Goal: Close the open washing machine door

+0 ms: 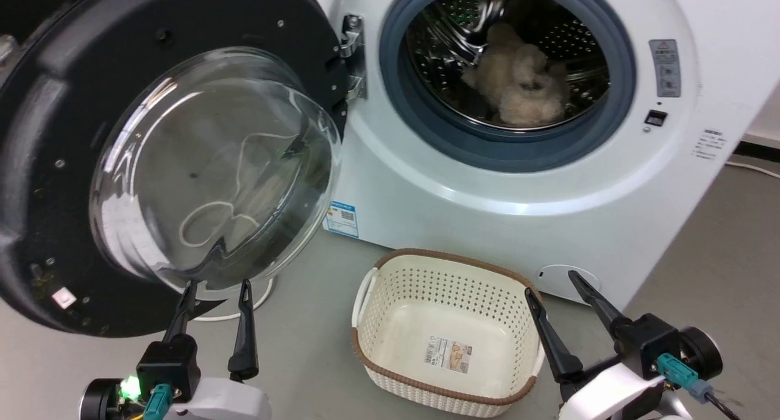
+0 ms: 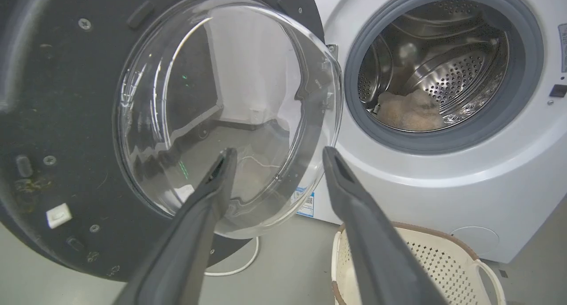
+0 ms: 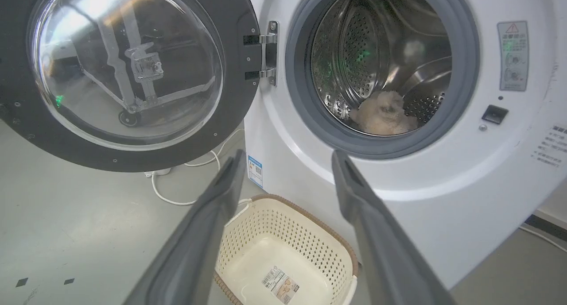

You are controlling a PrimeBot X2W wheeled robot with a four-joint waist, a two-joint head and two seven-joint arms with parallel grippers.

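The washing machine door (image 1: pixel 201 164) stands wide open at 9 o'clock from the drum (image 1: pixel 548 36), all closing left to do, while left gripper (image 1: pixel 218 284) at 7 o'clock and right gripper (image 1: pixel 551 283) at 5 o'clock are spread, empty.

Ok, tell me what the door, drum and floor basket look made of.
Large round washing machine door: glossy black rim, likely plastic, around a clear bulging bowl, seemingly glass by its reflections. Perforated round drum: shiny, steel-looking metal. Cream perforated basket: matte, probably moulded plastic.
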